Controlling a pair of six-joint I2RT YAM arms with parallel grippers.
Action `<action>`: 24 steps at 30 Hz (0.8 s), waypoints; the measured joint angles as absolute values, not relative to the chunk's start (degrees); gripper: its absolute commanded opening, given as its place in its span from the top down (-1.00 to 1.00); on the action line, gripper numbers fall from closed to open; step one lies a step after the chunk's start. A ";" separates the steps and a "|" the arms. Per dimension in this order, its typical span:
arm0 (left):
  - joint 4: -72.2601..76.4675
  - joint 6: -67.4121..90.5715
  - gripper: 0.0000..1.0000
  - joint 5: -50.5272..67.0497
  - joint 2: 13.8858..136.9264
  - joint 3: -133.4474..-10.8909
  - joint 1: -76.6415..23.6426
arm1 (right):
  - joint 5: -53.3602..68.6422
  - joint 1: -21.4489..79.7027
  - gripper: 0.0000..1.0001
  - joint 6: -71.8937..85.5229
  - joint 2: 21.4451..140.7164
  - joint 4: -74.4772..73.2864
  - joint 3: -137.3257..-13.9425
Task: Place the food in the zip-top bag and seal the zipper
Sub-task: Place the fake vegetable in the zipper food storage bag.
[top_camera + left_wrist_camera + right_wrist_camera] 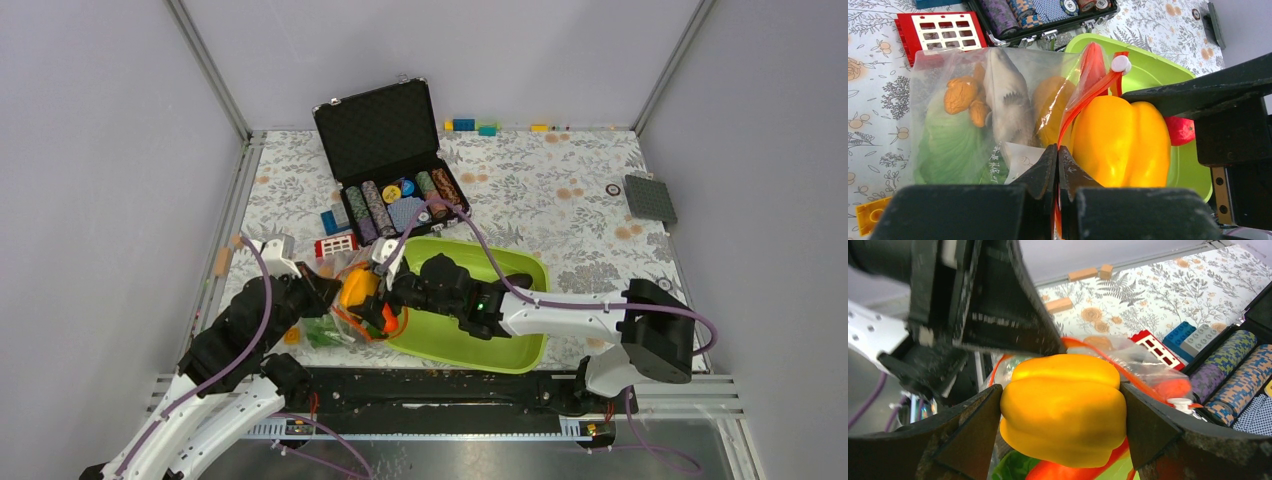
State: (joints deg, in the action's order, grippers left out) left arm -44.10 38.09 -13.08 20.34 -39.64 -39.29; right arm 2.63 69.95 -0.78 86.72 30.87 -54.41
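Floral tablecloth (560, 170); loading step. Left gripper (1057, 152) pinches the zipper (1088, 95), lifting the zip-top bag (948, 100) mouth. Right gripper (1060, 405) grasps yellow pepper (1120, 140) at the mouth. Next: push inside, release.

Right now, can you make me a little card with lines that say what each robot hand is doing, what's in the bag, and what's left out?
Left gripper: shut, pinching the bag at its mouth
Right gripper: clamped on the yellow pepper, right at the bag's mouth
Inside the bag: fish, lettuce, walnuts, a brownish-orange oval item
Zipper: open, not sealed
Tray: red apple lying in it
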 measured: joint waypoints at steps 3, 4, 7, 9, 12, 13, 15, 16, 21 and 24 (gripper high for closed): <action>-40.21 39.53 1.00 -10.74 20.36 -40.21 -39.46 | 3.66 70.70 -0.71 -4.05 86.67 30.92 -52.16; -38.76 39.83 1.00 -9.61 20.38 -40.60 -39.68 | 4.12 71.16 -0.72 -5.45 86.83 30.87 -51.42; -37.54 40.40 1.00 -7.46 20.58 -41.15 -40.10 | 5.15 72.31 -0.80 -9.85 87.07 31.03 -50.48; -37.41 40.58 1.00 -6.85 20.99 -41.15 -40.10 | 5.78 72.60 -0.91 -11.79 87.07 31.03 -50.43; -36.77 40.71 1.00 -6.31 21.50 -41.15 -40.10 | 6.66 72.64 -0.99 -12.73 87.07 31.14 -50.37; -36.29 40.84 1.00 -6.28 21.63 -41.15 -40.10 | 6.98 72.64 -0.99 -12.69 87.07 31.09 -50.37; -35.35 41.12 1.00 -6.17 21.76 -41.15 -40.10 | 7.11 72.69 -0.99 -12.14 87.07 31.07 -50.39; -35.07 41.25 1.00 -6.17 21.82 -41.15 -40.10 | 7.09 72.69 -0.99 -11.62 87.07 30.92 -50.41; -34.83 41.89 1.00 -6.46 21.82 -41.12 -40.10 | 6.94 72.69 -0.99 -7.25 86.50 25.50 -53.17; -34.85 42.02 1.00 -6.90 21.76 -41.12 -40.10 | 6.52 72.69 -0.99 -4.12 83.57 23.07 -53.54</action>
State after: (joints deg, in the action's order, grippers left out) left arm -34.85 42.02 -6.90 21.76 -41.12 -40.10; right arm 6.52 72.69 -4.12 83.57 23.07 -53.54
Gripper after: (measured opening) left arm 0.010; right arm 0.994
